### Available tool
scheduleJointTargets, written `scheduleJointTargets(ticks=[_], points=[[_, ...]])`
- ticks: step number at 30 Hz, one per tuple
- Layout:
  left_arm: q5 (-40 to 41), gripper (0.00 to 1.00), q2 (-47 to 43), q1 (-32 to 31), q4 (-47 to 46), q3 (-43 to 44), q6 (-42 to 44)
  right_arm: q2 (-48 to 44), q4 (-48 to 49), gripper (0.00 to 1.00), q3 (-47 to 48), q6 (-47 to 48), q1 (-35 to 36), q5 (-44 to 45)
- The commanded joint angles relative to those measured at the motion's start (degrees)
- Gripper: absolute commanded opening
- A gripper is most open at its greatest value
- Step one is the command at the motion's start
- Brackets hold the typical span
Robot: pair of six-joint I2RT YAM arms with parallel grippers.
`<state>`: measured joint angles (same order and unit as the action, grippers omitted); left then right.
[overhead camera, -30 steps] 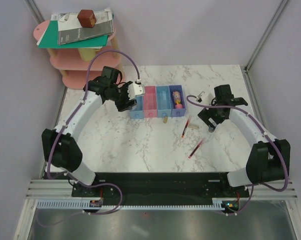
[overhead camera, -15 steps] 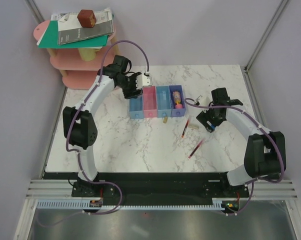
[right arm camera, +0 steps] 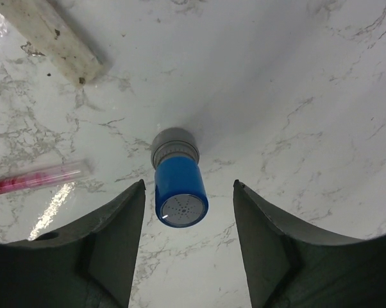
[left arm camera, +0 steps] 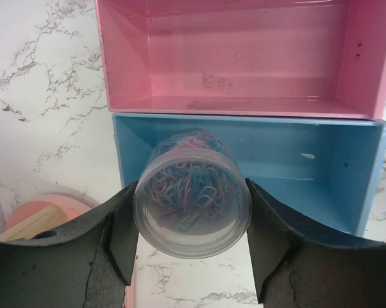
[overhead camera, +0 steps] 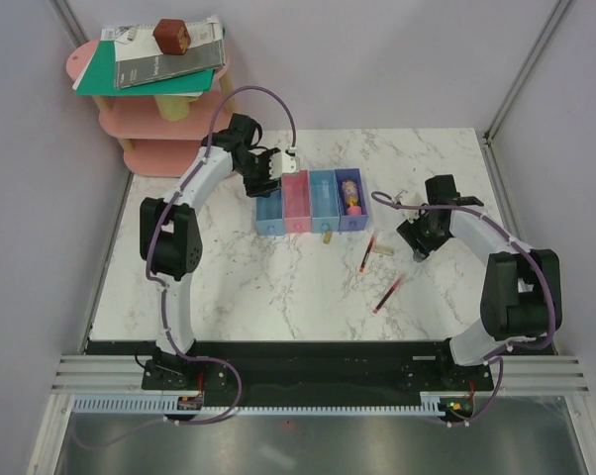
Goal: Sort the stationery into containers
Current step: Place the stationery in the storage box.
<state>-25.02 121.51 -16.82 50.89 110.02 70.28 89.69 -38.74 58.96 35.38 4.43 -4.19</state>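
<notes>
Two grippers worked over a marble table, seen from the top and from both wrists. The left gripper was clamped on a clear round jar of coloured paper clips, with a finger pressed to each side; the jar hung over one end of the light blue bin, whose floor lay bare beyond it; its height above the rim could not be told. The pink bin adjoined wall to wall; the blue bin and the purple bin completed the row, the last holding a pink-yellow tube. Open marble lay left of the row, up to the pink shelf at the rear left corner.

The right gripper stood wide around a small blue cylinder, upright on the marble; a gap showed on each side between it and the fingers; bare marble surrounded it, the right table edge near. One red pen lay to one side, cut off by the picture's edge; a tan eraser was cut off at the top corner.

From above, the cylinder was partly hidden beneath the right gripper and the jar was largely hidden by the left one; a second red pen lay on open marble nearer the arm bases; another eraser sat just before the blue bin.
</notes>
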Motion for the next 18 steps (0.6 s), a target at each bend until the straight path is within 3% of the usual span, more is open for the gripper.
scheduleJointTargets(ticks=[1, 3, 5, 8, 10, 14, 18], points=[[0.1, 0.02, 1.3, 0.4, -0.7, 4.0, 3.6, 1.6, 1.3, 0.61, 1.1, 0.2, -1.1, -2.6], [0.3, 0.02, 2.1, 0.4, -0.9, 4.8, 3.9, 2.1, 1.4, 0.53, 1.4, 0.3, -1.2, -3.2], [0.4, 0.02, 2.9, 0.4, -1.1, 5.6, 4.0, 2.3, 1.4, 0.37, 1.8, 0.2, -1.2, -3.3], [0.8, 0.03, 4.0, 0.5, -1.7, 6.2, 4.4, 2.8, 1.4, 0.22, 2.1, 0.3, -1.2, -3.3], [1.1, 0.14, 5.0, 0.4, -2.4, 6.4, 4.9, 3.0, 1.4, 0.19, 2.3, 0.4, -1.2, -3.1], [2.3, 0.24, 6.6, 0.5, -3.3, 7.8, 6.0, 2.9, 1.0, 0.14, 2.7, 0.2, -1.2, -2.7], [3.6, 0.47, 7.8, 0.5, -3.5, 8.2, 7.9, 2.3, 0.1, 0.14, 3.7, 0.1, -1.2, -2.9]])
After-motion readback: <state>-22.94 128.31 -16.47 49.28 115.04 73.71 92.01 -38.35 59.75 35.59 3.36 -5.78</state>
